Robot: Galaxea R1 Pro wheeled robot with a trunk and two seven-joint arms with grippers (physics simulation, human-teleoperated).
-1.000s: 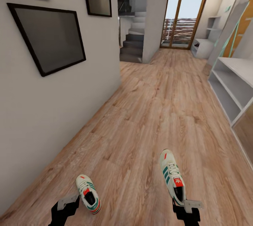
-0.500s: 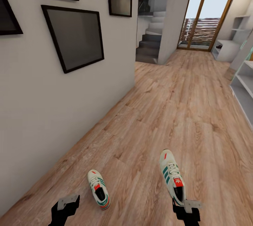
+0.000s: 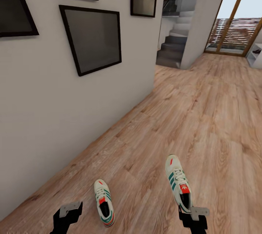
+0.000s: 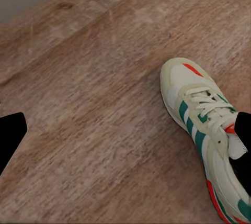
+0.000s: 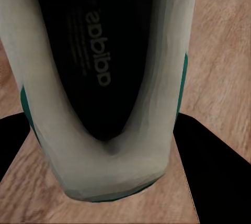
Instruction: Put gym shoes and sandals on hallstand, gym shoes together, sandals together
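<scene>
Two cream-white gym shoes with green stripes show, one on the corridor floor [image 3: 203, 117] and one held in my right gripper. One gym shoe [image 3: 103, 202] lies flat on the planks, just right of my left gripper [image 3: 67, 215]. In the left wrist view that gym shoe [image 4: 201, 119] sits beside one finger [image 4: 243, 130], and my left gripper [image 4: 125, 130] is open over bare floor. My right gripper [image 3: 193, 215] is shut on the heel of the other gym shoe [image 3: 177, 182], toe pointing away. Up close, that gym shoe's heel [image 5: 104, 77] is clamped between the dark fingers [image 5: 222, 166]. The sandals are out of view. A corner of the pale hallstand [image 3: 257, 54] shows far off.
A white wall [image 3: 54, 117] with black-framed pictures [image 3: 94, 39] runs close along my left. Grey stairs [image 3: 173, 50] and a wood-framed glass door [image 3: 236, 22] stand at the corridor's far end. Open plank floor stretches ahead and to the right.
The head view has swung left, so the shelving on the right slid out of frame. The floor shoe now appears further right of my left gripper. The right gripper still holds its shoe.
</scene>
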